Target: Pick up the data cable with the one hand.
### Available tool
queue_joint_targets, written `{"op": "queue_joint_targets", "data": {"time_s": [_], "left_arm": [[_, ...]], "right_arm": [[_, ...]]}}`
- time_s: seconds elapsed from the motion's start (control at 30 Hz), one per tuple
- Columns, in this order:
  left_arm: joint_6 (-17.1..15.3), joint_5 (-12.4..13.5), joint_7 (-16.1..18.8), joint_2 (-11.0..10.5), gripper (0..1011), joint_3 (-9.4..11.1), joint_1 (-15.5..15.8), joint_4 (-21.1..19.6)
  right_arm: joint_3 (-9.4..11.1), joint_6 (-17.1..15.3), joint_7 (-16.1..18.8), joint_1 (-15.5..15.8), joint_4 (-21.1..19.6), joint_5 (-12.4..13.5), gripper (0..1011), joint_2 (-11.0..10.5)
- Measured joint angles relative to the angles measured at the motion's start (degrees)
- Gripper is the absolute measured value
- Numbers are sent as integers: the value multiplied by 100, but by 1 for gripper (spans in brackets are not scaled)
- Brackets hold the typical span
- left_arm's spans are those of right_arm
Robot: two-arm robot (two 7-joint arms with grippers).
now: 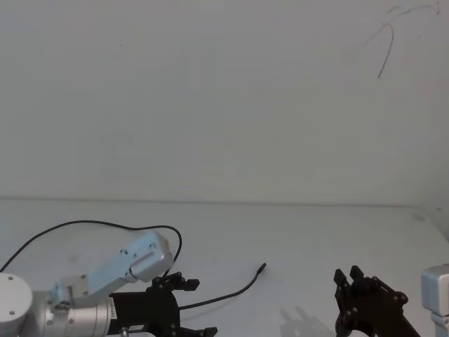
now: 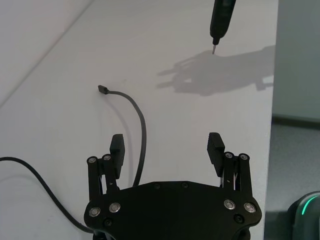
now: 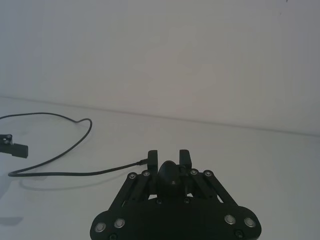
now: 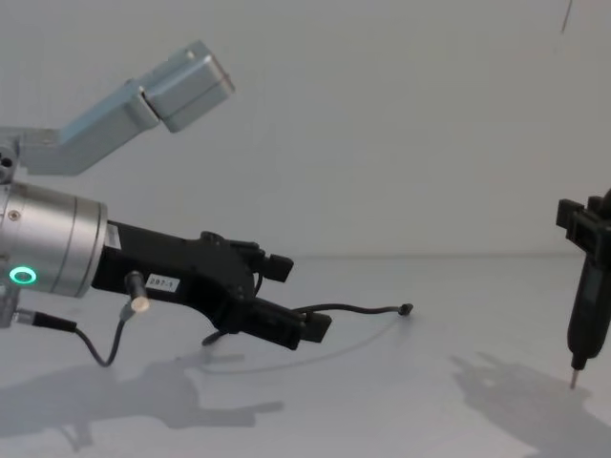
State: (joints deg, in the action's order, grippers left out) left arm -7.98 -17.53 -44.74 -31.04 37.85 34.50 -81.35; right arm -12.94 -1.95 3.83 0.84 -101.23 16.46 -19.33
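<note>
Lying slack on the plain white tabletop (image 1: 316,232), the long thin black flexible data cable (image 2: 143,129) curls out from the robot's left side, its small connector tip free and pointing toward table centre. The black two-finger left gripper (image 2: 166,146), on a silver wrist with a green ring light, sits low over the cord. Its jaws are wide apart and the cord runs between them, close to one finger (image 2: 116,146), not pinched. Step reads as pre-grasp: aligned, closing not yet done. Next move likely needs a small drop to the surface, then a shut without the thin cord slipping sideways. The right gripper (image 3: 168,159) is parked well apart, jaws narrow, clamped on a black pen-like pointed tool (image 4: 580,315).
</note>
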Motion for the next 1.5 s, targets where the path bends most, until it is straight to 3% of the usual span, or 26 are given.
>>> {"op": "queue_joint_targets", "data": {"time_s": [0.7, 1.37, 1.5], "left_arm": [[102, 270, 502, 252, 1001, 135, -31, 147], [142, 925, 1126, 460, 1000, 277, -39, 215], [145, 1019, 1194, 515, 907, 300, -25, 241]], "right_arm": [[0, 0, 0, 0, 0, 0, 251, 0], [0, 0, 0, 0, 0, 0, 251, 0], [0, 0, 0, 0, 0, 0, 251, 0]]}}
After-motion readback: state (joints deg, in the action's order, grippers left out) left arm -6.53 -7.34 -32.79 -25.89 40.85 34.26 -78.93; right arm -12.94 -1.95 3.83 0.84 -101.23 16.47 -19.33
